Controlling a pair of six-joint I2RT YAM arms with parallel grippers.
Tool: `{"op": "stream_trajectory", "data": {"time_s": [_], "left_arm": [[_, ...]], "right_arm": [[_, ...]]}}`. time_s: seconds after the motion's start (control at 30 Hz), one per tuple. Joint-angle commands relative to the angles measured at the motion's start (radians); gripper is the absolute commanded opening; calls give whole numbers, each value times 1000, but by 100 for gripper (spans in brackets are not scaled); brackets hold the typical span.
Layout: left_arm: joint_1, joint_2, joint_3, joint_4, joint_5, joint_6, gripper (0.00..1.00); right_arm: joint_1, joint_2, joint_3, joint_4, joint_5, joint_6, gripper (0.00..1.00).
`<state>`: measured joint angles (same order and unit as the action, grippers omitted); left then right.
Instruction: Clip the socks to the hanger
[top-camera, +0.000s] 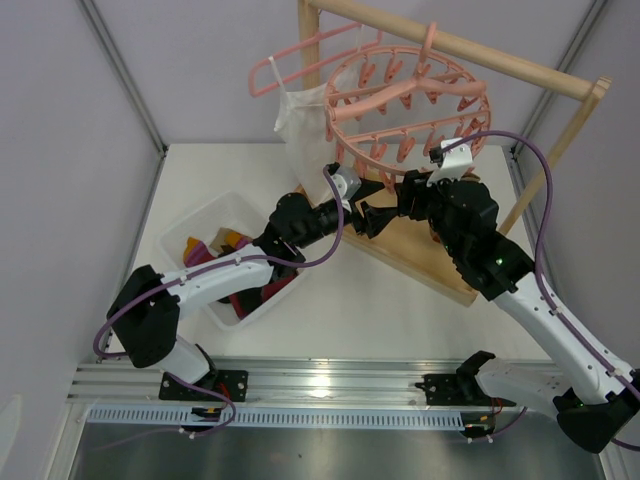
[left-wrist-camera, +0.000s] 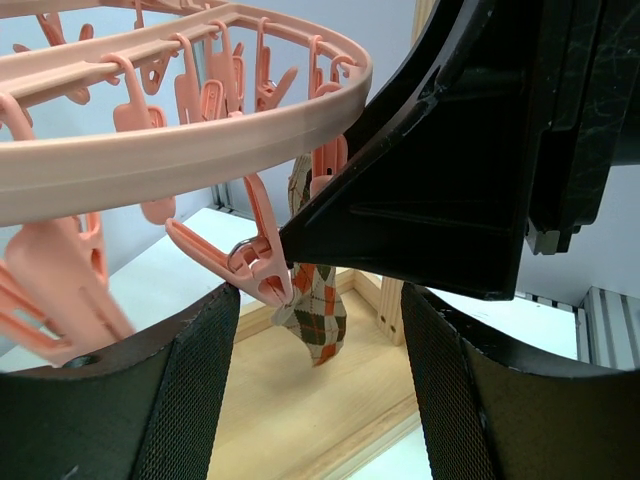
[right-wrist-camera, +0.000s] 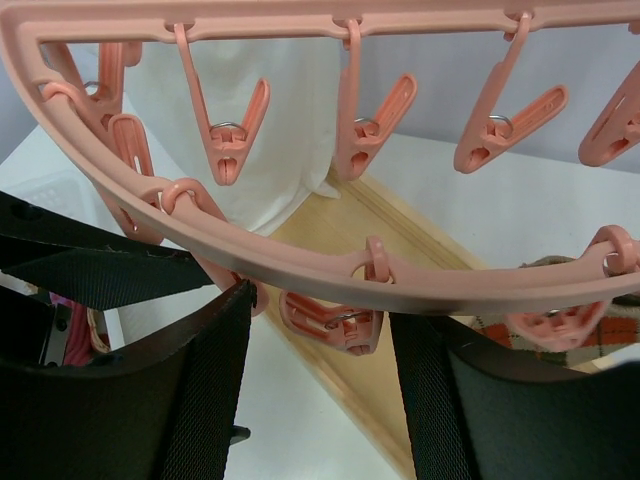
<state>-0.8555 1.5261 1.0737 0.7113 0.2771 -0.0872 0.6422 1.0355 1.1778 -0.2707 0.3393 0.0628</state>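
Socks (top-camera: 192, 247) mostly lie in the white bin (top-camera: 188, 228) near the left edge of the table (top-camera: 330, 310). One argyle sock (left-wrist-camera: 322, 318) hangs under the near rim of the hanger (left-wrist-camera: 180, 150), which hooks over the wooden rack (top-camera: 470, 50) toward the far right corner. We see a pink clip (left-wrist-camera: 255, 268) in front of that sock, clear of it; the sock hangs from another clip, but we cannot tell how much fabric that one bites.

Our left gripper (left-wrist-camera: 318, 292) has its jaws apart with nothing between them, and the sock dangles just beyond. Our right gripper (right-wrist-camera: 320, 305) is likewise spread, with that same pink clip (right-wrist-camera: 335, 322) between its fingertips. We cannot tell whether the pads touch it.

Several things could go wrong from here, as we judge it:

- **Opened clip:** One right finger sits just beside the pink clip's spring, perhaps touching. A push there could lever the clip open and drop the sock onto the rack's base.
- **Swinging hanger:** It hangs freely by its hook, so a nudge on the rim could swing it and carry the clips away from both pincers.
- **Collision:** The two grippers crowd together under the rim, and a careless move might knock them into each other.
- **Snagged cable:** The right arm's purple cable (top-camera: 540, 200) arcs close to the rim and could catch a clip.
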Motion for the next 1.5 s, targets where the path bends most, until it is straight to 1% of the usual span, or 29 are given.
{"op": "stream_trajectory", "data": {"time_s": [0.0,0.2,0.4,0.47,0.6,0.9,0.93,1.1,1.13,1.2,1.33,1.4,1.43,1.47], "left_arm": [[-8,-18,28,31,36,14,68],[-13,-20,26,28,34,17,68],[-14,-26,28,25,31,20,68],[-14,-26,26,24,31,20,69],[-16,-26,25,22,31,20,68],[-16,-34,14,24,25,20,70],[-16,-35,11,24,24,20,70],[-16,-61,-9,20,16,17,73],[-16,-67,-14,22,13,15,74],[-16,-84,-24,16,2,12,78],[-16,-125,-47,-19,-22,-5,87],[-17,-156,-61,-59,-47,-22,97],[-17,-168,-64,-78,-55,-26,97],[-17,-181,-69,-101,-62,-32,100]], "right_arm": [[5,-5,-6,96,3,-18,60],[5,-8,-23,136,36,-29,59],[5,-8,-21,139,56,-43,53],[5,-8,-21,137,61,-47,49],[7,-6,-18,134,67,-50,44],[5,-14,-14,123,70,-31,29],[5,-14,-12,120,72,-26,24],[5,-34,6,108,78,23,11],[5,-35,14,100,81,46,6],[5,-31,28,79,81,68,0],[5,-14,55,41,90,117,0],[5,-18,46,41,101,130,0],[5,-20,46,41,105,135,0],[5,-22,42,39,109,141,0]]}}
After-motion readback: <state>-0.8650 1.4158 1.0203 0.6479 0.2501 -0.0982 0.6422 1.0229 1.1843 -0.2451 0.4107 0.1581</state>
